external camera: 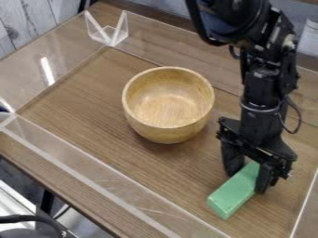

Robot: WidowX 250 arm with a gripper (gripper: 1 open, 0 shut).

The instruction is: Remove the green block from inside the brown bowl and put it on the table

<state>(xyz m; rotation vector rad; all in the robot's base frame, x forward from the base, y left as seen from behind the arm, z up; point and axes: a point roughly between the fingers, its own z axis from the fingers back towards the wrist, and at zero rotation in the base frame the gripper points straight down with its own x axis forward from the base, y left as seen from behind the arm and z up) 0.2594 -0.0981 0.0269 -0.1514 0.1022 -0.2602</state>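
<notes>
1. Wood-grain table [87, 107] with low clear acrylic walls carried the brown bowl [168, 103], which sat empty.
2. Green block [236, 194] lay flat on the table, near the front-right edge.
3. Gripper [254, 168] pointed down over the block's far end; whether its fingers gripped it could not be told.

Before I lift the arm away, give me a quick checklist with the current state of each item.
1. Green block out of the brown bowl: ok, the bowl is empty.
2. Block resting on the table: ok, its near end lies flat on the wood.
3. Pincer released: cannot tell, the fingers straddle the block's far end.
4. Block clear of the bowl: ok, apart, to its right.
5. Block clear of the acrylic wall: cannot tell, it lies close.
</notes>
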